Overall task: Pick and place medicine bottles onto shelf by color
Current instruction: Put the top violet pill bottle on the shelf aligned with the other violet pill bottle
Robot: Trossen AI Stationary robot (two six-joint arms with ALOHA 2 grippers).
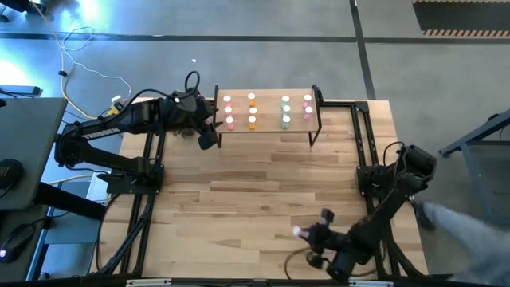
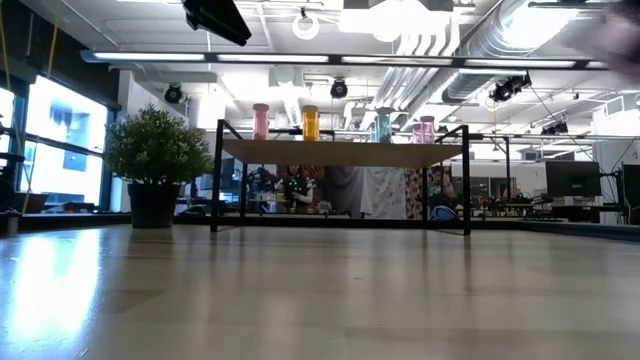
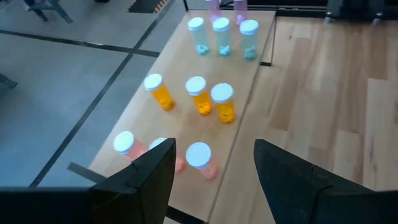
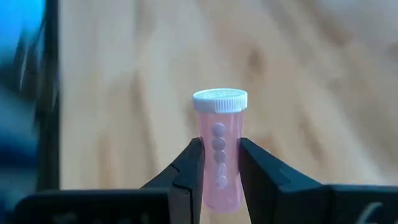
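Note:
The light-wood shelf [image 1: 267, 127] stands at the table's far middle. Medicine bottles stand on it in columns: pink [image 1: 229, 112], orange [image 1: 252, 110], pale green [image 1: 285, 112] and reddish pink [image 1: 307, 107]. They also show in the left wrist view as pink [image 3: 200, 158], orange [image 3: 199, 94] and green [image 3: 221, 36]. My left gripper [image 1: 209, 135] [image 3: 214, 149] is open and empty, above the shelf's left end. My right gripper [image 1: 307, 233] [image 4: 221, 186], near the table's front edge, is shut on a pink bottle [image 4: 219, 149] with a white cap [image 1: 297, 232]. My right gripper pinches the lower half of the pink bottle's body [image 4: 219, 183] between its two fingers, one on each side. The fingers lie along the bottle and point toward the table's left. The white cap [image 4: 219, 99] stands out past the fingertips, away from the gripper.
The shelf's black legs [image 2: 217, 175] and top show in the low view, with a potted plant [image 2: 155, 165] on the table, left of the shelf. A person's grey sleeve [image 1: 470, 231] shows past the table's right edge. Bare wood [image 1: 255, 191] lies between shelf and right gripper.

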